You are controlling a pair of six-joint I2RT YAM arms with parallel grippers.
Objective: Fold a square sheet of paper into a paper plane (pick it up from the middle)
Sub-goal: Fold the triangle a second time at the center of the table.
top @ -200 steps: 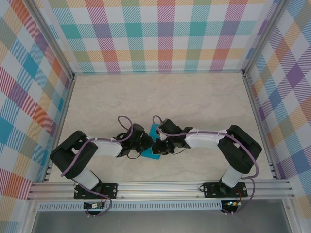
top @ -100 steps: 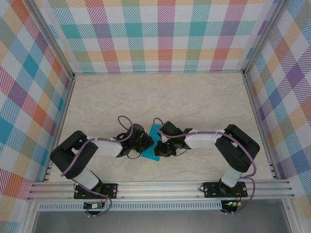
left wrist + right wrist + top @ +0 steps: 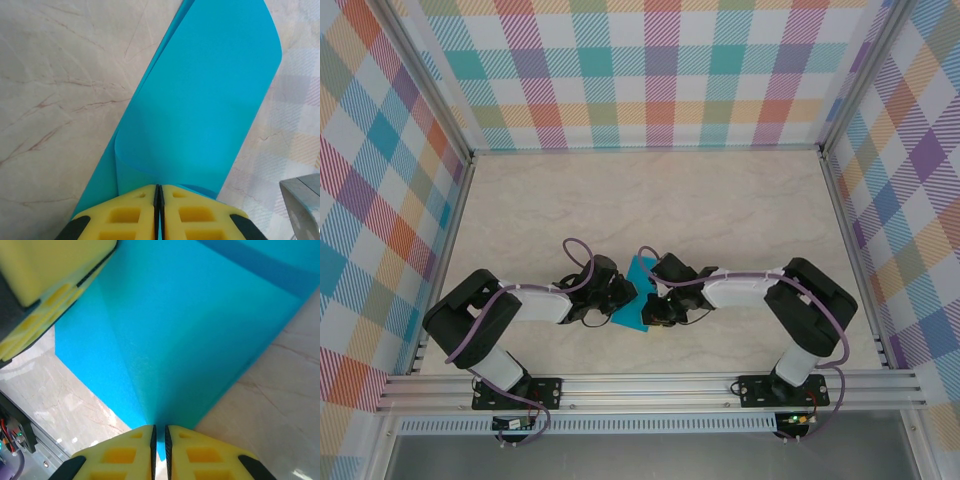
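The square sheet of paper [image 3: 632, 306] is teal-blue and folded over on itself, held low over the table between both arms. In the left wrist view it [image 3: 200, 100] runs away as a long doubled strip with a curled upper layer, and my left gripper [image 3: 159, 189] is shut on its near end. In the right wrist view the sheet [image 3: 175, 340] narrows along a crease into my right gripper [image 3: 159, 432], which is shut on a corner with a thin gap between the pads. The left gripper's yellow finger [image 3: 45, 275] shows beyond. From above, left gripper [image 3: 620, 294] and right gripper [image 3: 655, 300] face each other.
The marble-look table [image 3: 640, 200] stretches behind the arms up to plaid walls. An aluminium frame rail [image 3: 650, 385] runs along the near edge, close under the grippers; part of it [image 3: 30, 460] shows beside the right gripper. A metal corner [image 3: 302, 200] sits at the lower right.
The right gripper has shifted slightly toward the near edge and its forearm has swung lower. The sheet shows a little wider between the grippers. The left arm has held still.
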